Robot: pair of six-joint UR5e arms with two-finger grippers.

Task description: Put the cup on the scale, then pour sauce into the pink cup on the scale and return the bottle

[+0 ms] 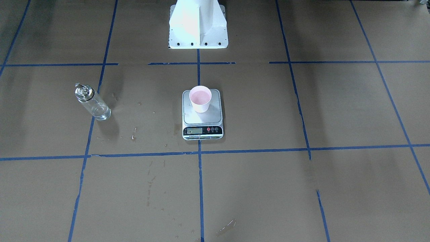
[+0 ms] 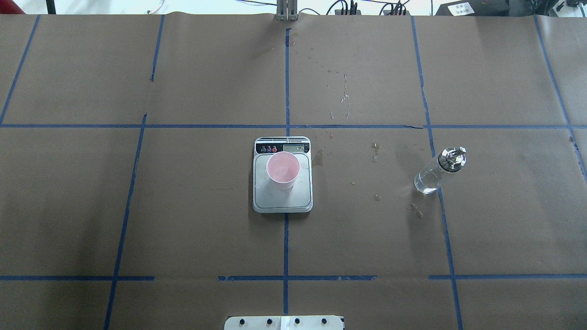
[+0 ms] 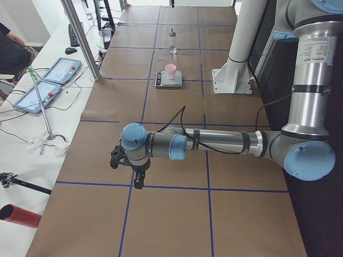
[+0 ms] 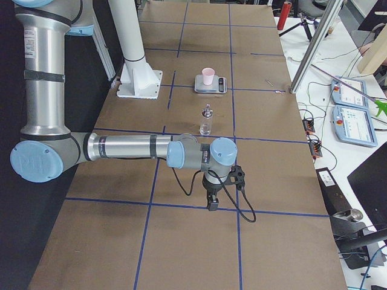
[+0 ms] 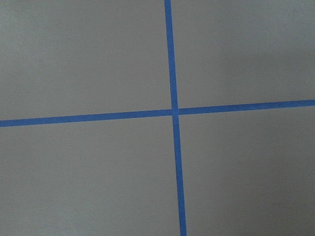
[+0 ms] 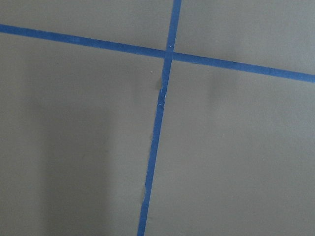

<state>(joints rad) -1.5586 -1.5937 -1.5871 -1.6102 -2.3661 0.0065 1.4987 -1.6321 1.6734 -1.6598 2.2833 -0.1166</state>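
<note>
Cup [image 1: 200, 99] sits upright on scale [image 1: 209, 117], bottle [image 1: 96, 106] well apart.
Bottle's long axis is vertical, cap up; left gripper [image 3: 138, 181] and right gripper [image 4: 211, 202]: empty, whether open or closed cannot be told.

pink cup [image 2: 283, 170], silver scale [image 2: 282, 198], brown table [image 2: 183, 206] gridded in blue tape [image 2: 286, 243].

Table [image 2: 206, 220] brown-papered, blue tape grid [image 2: 286, 91]; scale [image 2: 283, 201] at ctr, bottle [image 2: 431, 176] upright well apart, droplets [image 2: 376, 158] btwn.
</note>
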